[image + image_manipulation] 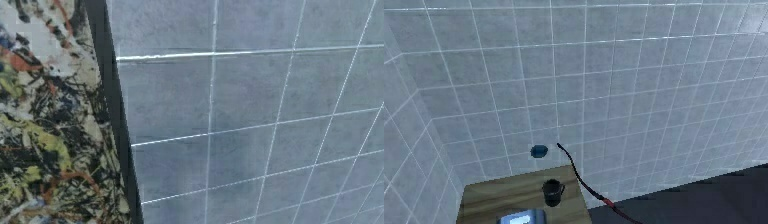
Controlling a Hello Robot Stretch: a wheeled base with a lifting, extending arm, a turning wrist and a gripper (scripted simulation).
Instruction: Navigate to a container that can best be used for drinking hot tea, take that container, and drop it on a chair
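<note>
A small dark mug-like cup (552,190) stands on a wooden tabletop (484,198) at the bottom left of the arm side view, close to the tiled wall. It looks upright, near the tabletop's right edge.
A thin dark and red cable (589,185) runs from the wall down past the cup. A small blue thing (539,151) sits on the wall above the table. A pale flat object (519,217) lies on the table's near edge. A splatter painting (50,120) in a dark frame covers the forward view's left, beside the tiled wall (260,110).
</note>
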